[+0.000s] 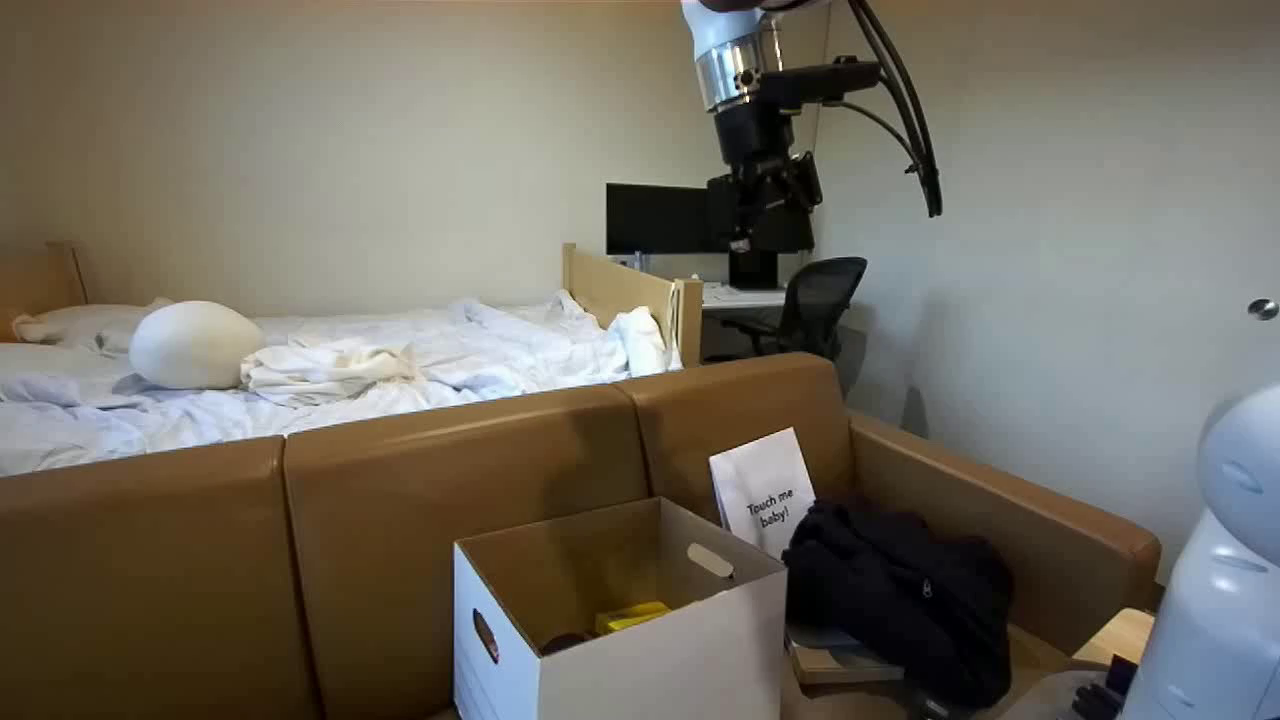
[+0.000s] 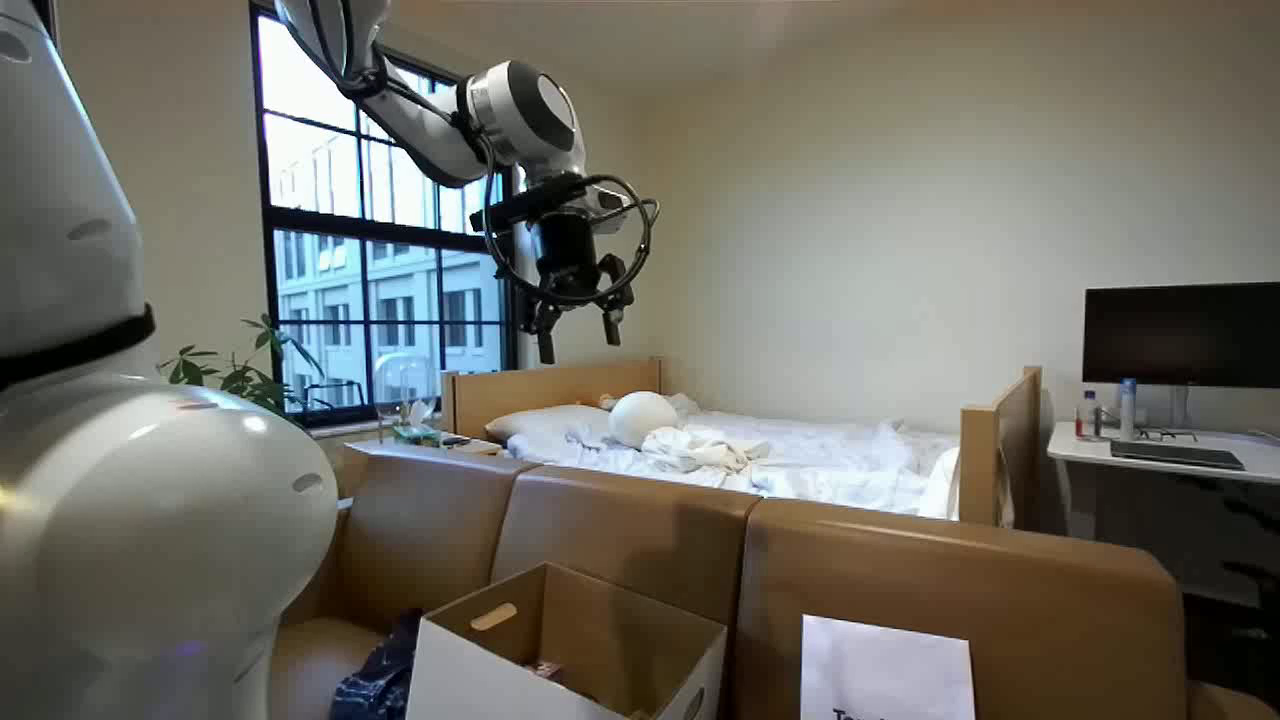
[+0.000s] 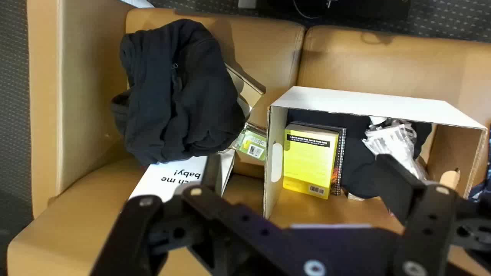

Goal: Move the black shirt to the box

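High over the brown sofa (image 1: 470,470) the gripper (image 2: 579,340) hangs, jaws wide apart. The black shirt (image 3: 176,99) lies heaped by the armrest (image 3: 92,96), near the white box (image 1: 660,660). Behind the sofa stands a rumpled bed (image 2: 980,460); a black-framed window (image 2: 340,260) lets in daylight.

A black shirt (image 3: 178,99) lies bunched beside the box (image 1: 660,655).
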